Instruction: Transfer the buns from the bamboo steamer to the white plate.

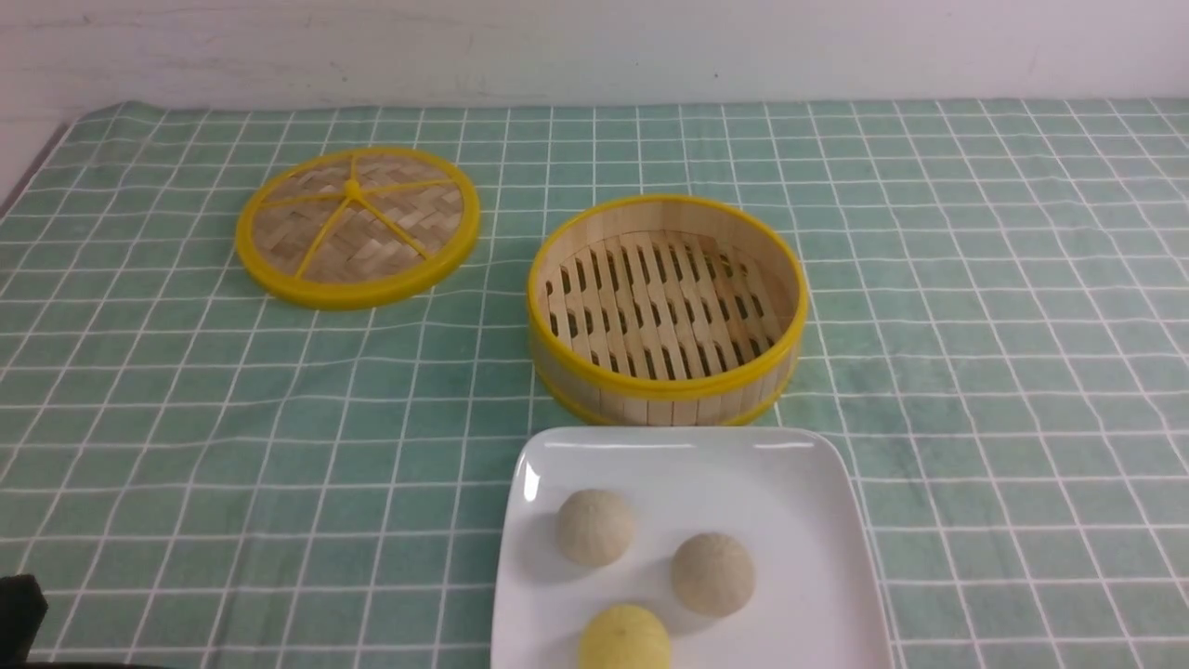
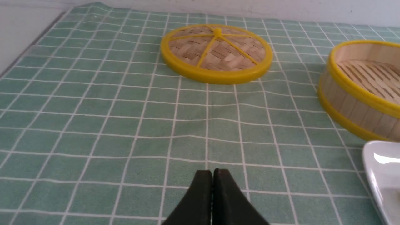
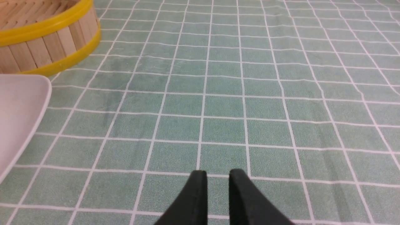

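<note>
All three buns sit on the white plate; the bamboo steamer holds none; left hand clenched on nothing, right hand slightly parted, grasping nothing

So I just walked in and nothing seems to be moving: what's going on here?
Nothing is being handled. All three small round buns, two beige and one yellow, sit on the glossy white square plate. The round bamboo steamer is empty. The left gripper is shut, the right gripper slightly open, both over bare cloth.
</note>
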`<state>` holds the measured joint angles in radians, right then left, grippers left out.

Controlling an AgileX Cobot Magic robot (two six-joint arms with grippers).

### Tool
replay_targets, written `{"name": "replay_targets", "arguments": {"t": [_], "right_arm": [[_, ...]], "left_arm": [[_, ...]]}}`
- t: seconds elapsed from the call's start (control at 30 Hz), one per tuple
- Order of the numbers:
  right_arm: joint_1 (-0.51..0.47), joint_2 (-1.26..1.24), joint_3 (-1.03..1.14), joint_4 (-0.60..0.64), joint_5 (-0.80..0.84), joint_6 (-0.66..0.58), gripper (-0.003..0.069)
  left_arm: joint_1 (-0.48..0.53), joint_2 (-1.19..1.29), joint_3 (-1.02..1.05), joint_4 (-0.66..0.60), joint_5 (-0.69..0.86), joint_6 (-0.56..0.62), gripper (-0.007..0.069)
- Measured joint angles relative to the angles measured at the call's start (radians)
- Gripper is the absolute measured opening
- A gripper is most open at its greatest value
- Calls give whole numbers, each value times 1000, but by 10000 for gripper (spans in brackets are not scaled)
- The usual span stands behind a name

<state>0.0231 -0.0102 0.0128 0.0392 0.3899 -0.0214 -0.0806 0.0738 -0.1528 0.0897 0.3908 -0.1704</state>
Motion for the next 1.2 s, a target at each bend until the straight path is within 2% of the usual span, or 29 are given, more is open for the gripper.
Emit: {"name": "replay_targets", "arguments": {"t": [0.37, 1.2], "right_arm": [[0, 0, 0, 0, 0, 0, 147], [0, 0, 0, 0, 0, 0, 181]], "left_arm": [[35, -85, 178, 7, -33, -1, 48], [35, -85, 179, -1, -27, -1, 71]]}}
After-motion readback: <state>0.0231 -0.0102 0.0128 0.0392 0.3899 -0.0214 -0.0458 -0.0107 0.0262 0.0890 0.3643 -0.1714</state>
